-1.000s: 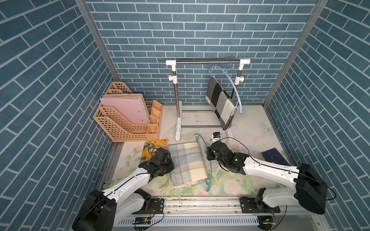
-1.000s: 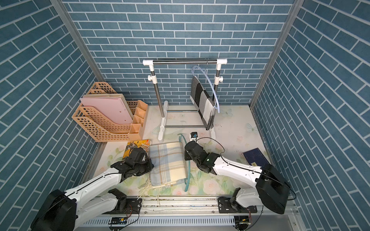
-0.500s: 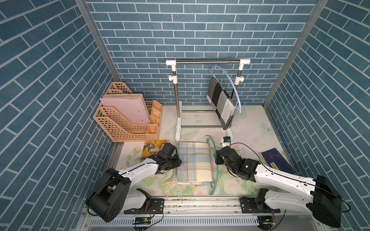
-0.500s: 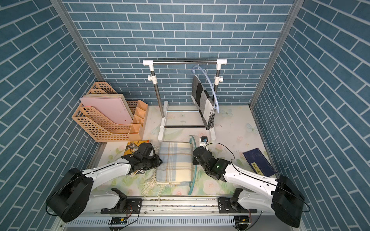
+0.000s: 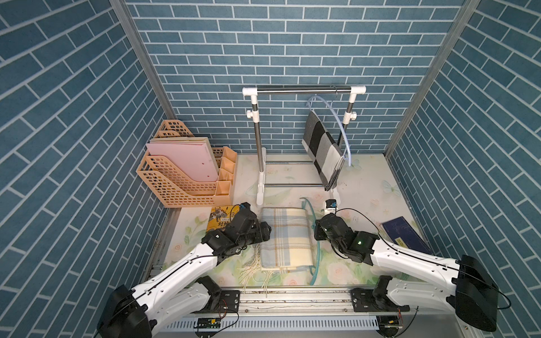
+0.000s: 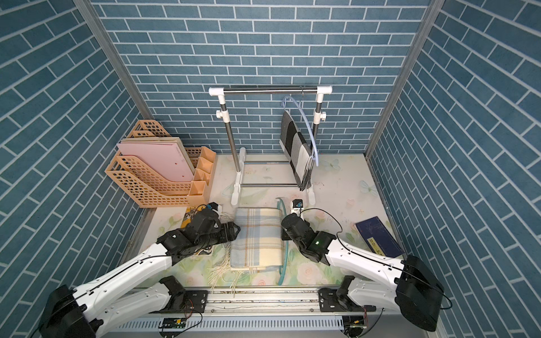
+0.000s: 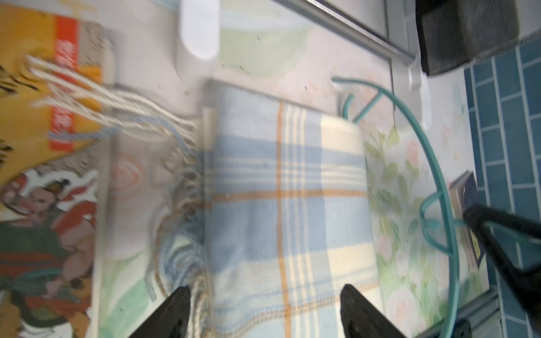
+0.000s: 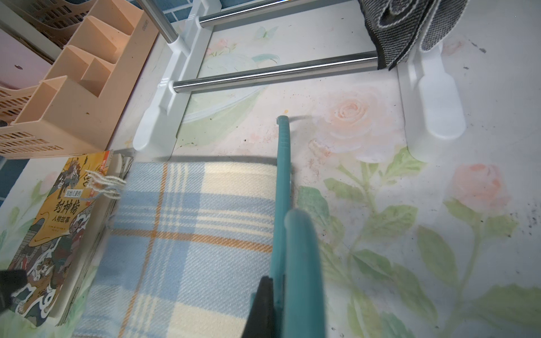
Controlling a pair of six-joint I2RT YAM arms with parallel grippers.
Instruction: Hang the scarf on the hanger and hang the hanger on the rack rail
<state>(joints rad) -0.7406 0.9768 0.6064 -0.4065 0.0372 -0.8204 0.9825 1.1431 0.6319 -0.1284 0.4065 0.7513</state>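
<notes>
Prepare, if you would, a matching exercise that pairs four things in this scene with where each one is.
Things:
1. plaid scarf
2. teal hanger
3. grey checked scarf
4. pink folder

Places:
A. standing in the orange file organiser
B. pinched in the right gripper
C. hanging from the rack
D. lying folded on the table

Pairs: 1-D, 2-B, 3-C, 4-A.

Blue brick walls (image 5: pixel 292 44) on 3 sides w/ floral tabletop (image 5: pixel 366 181) btwn.
</notes>
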